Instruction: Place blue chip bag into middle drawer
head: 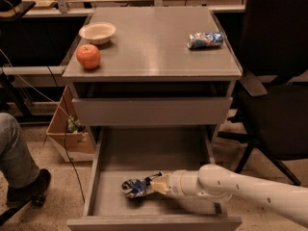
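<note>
The blue chip bag (pixel 134 187), crumpled dark blue and white, lies low in the open middle drawer (pixel 144 153), near its front and left of centre. My gripper (pixel 150 185) reaches in from the right on a white arm (pixel 240 189). It is opening at the bag's right end, at or just above the drawer floor. The fingers are partly hidden by the bag. The uppermost drawer (pixel 151 110) is closed.
On the cabinet top (pixel 154 52) are a red apple (pixel 88 56), a white bowl (pixel 97 32) and a blue-and-silver can (pixel 205 39) on its side. A black chair (pixel 276 81) stands at the right. A person's leg (pixel 17 158) and a cardboard box (pixel 67 134) are at the left.
</note>
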Controlling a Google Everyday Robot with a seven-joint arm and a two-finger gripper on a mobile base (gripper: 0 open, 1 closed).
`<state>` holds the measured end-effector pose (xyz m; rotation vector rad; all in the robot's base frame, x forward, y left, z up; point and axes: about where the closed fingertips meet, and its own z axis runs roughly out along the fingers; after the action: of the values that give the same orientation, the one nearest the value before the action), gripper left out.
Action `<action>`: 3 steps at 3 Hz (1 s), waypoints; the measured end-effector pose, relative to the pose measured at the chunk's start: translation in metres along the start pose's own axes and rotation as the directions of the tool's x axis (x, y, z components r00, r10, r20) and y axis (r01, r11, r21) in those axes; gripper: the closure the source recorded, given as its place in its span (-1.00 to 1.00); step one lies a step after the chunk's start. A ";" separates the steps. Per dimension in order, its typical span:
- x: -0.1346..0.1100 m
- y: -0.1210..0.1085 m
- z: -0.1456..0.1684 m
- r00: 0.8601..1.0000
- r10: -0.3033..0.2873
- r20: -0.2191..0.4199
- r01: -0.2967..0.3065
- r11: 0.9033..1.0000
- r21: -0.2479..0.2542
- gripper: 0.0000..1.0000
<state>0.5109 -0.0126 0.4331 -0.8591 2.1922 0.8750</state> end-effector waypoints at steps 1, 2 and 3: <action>-0.002 -0.002 0.001 1.000 0.001 0.001 -0.001 1.000 0.006 -0.28; -0.003 -0.003 0.002 1.000 0.003 0.003 -0.003 1.000 0.006 -0.74; -0.007 0.002 -0.002 1.000 0.017 0.023 -0.016 0.999 -0.037 -1.00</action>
<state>0.5131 -0.0108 0.4399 -0.8447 2.1721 0.9316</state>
